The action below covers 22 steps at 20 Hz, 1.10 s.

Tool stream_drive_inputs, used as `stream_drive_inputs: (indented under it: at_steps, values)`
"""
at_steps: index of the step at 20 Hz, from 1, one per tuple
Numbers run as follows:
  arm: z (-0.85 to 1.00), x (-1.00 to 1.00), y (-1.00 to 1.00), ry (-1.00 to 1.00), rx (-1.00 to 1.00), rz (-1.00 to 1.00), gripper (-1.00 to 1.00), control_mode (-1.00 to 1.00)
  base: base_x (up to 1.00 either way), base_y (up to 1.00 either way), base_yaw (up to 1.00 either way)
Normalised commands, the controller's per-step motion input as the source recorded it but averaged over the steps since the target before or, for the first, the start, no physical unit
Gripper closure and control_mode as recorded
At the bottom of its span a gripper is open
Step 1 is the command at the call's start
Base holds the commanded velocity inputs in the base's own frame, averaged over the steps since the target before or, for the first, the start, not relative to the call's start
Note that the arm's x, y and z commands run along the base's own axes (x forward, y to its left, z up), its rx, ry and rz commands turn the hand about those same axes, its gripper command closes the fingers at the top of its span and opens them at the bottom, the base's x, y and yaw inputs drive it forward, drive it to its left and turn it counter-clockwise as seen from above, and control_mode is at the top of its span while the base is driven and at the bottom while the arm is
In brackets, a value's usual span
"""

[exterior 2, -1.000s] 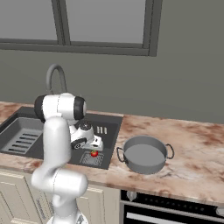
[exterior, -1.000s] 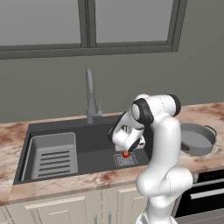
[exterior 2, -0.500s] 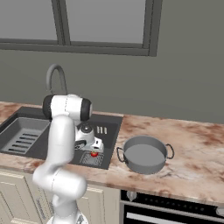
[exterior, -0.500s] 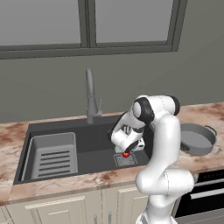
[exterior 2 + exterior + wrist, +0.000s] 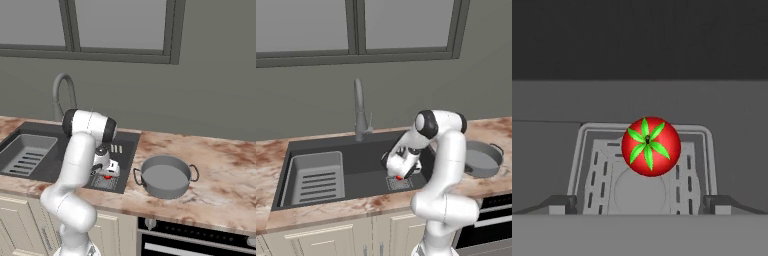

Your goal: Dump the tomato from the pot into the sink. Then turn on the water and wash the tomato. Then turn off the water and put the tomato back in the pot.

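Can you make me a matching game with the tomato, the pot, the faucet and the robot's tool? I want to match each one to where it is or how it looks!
Things:
1. tomato
2. pot
3. faucet
4. tool

Places or states:
A. empty, on the counter right of the sink
B. open, hanging over the drain grate
C. on the drain grate in the sink
D. standing tall behind the sink

Pairs: 1-C, 2-A, 3-D, 4-B

Red tomato (image 5: 650,146) sits on the sink (image 5: 363,172) drain grate; grey pot (image 5: 165,176) stands empty.
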Motion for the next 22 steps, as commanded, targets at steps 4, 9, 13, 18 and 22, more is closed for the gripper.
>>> stream_drive_inputs:
  at_steps: [4,9,13,18,22]
  values:
    - [-0.15,0.21,0.0,0.0,0.0,0.0,-1.0,-1.0,0.0,0.0,0.0]
    - [-0.09,0.26,0.0,0.0,0.0,0.0,-1.0,-1.0,0.0,0.0,0.0]
    - [0.0,0.37,0.11,0.0,0.0,0.0,-1.0,-1.0,0.0,0.0,0.0]
    - [0.0,0.37,0.31,0.0,0.0,0.0,-1.0,-1.0,0.0,0.0,0.0]
    - [-0.06,0.3,0.37,0.0,0.0,0.0,-1.0,-1.0,0.0,0.0,0.0]
